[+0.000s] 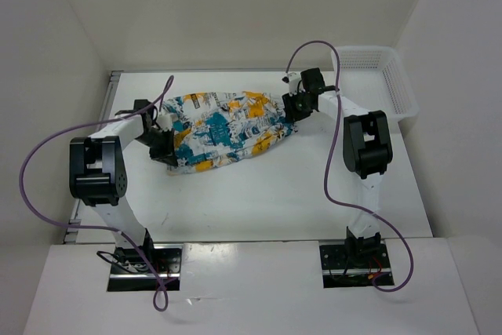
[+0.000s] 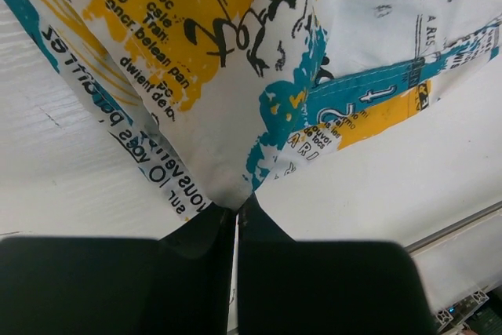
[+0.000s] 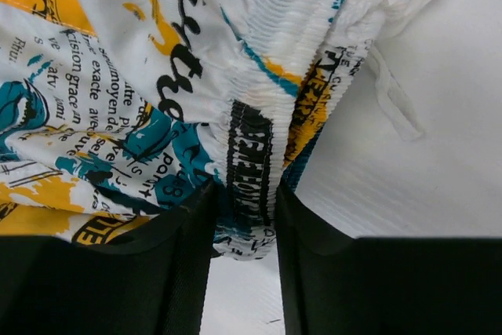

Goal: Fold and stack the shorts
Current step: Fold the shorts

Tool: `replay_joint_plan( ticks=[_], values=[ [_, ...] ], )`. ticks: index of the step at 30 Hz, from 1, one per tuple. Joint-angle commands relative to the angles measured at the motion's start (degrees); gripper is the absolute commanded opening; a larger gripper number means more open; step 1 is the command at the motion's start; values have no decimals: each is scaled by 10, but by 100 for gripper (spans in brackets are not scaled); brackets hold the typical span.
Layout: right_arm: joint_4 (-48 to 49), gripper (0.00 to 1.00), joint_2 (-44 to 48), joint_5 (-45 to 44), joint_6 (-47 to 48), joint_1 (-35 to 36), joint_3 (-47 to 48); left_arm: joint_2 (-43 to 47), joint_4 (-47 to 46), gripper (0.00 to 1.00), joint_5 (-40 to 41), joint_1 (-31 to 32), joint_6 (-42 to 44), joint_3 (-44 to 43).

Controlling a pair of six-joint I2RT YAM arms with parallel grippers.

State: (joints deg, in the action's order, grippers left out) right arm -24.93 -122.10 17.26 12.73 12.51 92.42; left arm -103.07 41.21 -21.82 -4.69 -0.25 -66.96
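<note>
The shorts (image 1: 227, 129), white with teal, orange-yellow and black print, lie spread across the middle of the table. My left gripper (image 1: 167, 151) is at their left end. In the left wrist view it (image 2: 237, 208) is shut on a pinched corner of the shorts (image 2: 235, 76). My right gripper (image 1: 292, 107) is at their right end. In the right wrist view it (image 3: 245, 194) has the gathered elastic waistband of the shorts (image 3: 249, 147) filling the gap between both fingers. A white drawstring (image 3: 396, 103) trails onto the table.
A white mesh basket (image 1: 380, 76) stands at the back right corner, just beyond the right arm. White walls enclose the table (image 1: 259, 202) on the left, back and right. Purple cables loop over both arms.
</note>
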Motion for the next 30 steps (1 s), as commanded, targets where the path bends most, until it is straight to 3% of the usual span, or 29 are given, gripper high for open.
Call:
replay_joint_plan(
  ticks=[1, 5, 15, 21, 26, 30],
  values=[
    [-11, 36, 19, 8, 6, 4, -3, 13, 12, 0, -15, 3, 3, -29],
    [0, 18, 19, -19, 11, 4, 9, 28, 23, 0, -15, -2, 3, -49],
    [-45, 7, 69, -5, 105, 4, 62, 60, 119, 0, -16, -32, 3, -148],
    [-86, 5, 100, -5, 163, -1, 69, 86, 207, 0, -8, -55, 3, -161],
    [-138, 5, 124, 32, 216, -1, 23, 86, 250, 0, -2, -42, 3, -92],
    [-144, 13, 129, 27, 231, -1, -21, 73, 228, 0, 9, -22, 3, -51]
  ],
)
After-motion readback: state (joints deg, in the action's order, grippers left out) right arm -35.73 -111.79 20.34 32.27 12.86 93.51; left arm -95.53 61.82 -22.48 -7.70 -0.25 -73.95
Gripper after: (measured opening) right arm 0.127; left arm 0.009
